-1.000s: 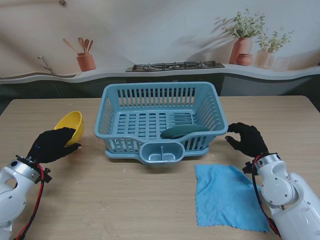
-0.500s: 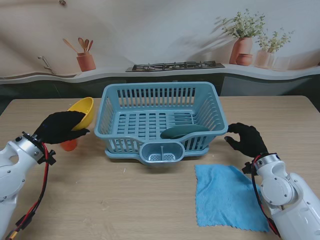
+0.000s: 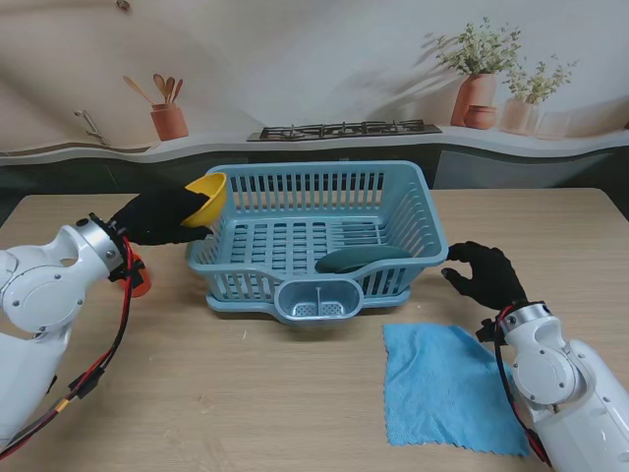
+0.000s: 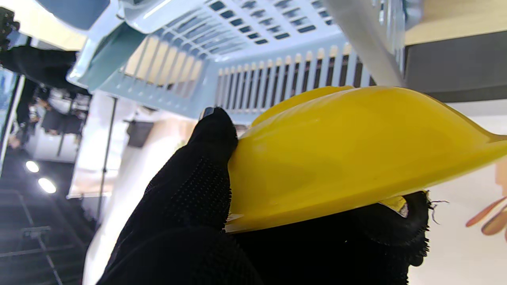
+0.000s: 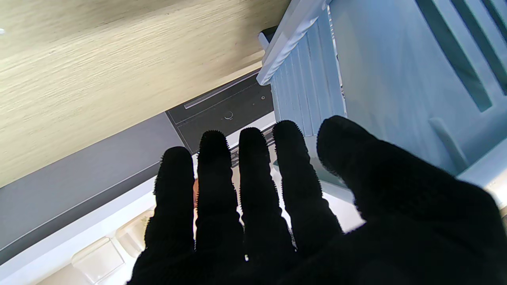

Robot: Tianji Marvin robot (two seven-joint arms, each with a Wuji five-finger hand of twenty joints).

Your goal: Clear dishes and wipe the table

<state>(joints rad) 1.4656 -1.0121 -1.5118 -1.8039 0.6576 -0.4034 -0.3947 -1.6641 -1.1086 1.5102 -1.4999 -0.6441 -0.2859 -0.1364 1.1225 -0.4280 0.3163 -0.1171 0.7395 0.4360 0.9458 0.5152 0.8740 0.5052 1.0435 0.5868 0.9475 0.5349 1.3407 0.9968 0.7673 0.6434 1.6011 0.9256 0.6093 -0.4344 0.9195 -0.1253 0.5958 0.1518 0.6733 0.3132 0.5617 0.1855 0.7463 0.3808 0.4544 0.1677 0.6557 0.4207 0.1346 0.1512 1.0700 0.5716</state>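
1 yellow bowl [image 3: 207,196], 1 blue rack [image 3: 314,241], 1 green plate [image 3: 362,259], 1 blue cloth [image 3: 447,385], 1 orange cup [image 3: 139,280].

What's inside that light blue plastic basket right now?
A dark green dish lies inside the light blue plastic basket at its front right. The front cutlery cup looks empty; its bottom is partly hidden.

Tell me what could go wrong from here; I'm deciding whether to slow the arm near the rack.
1. The left robot hand holds the yellow bowl tilted at the blue dish rack's left rim; it may clip the wall and shove the rack.
2. An orange item sits near the left wrist; the forearm could knock it.
3. The right robot hand rests open beside the rack, so a shoved rack may hit it.
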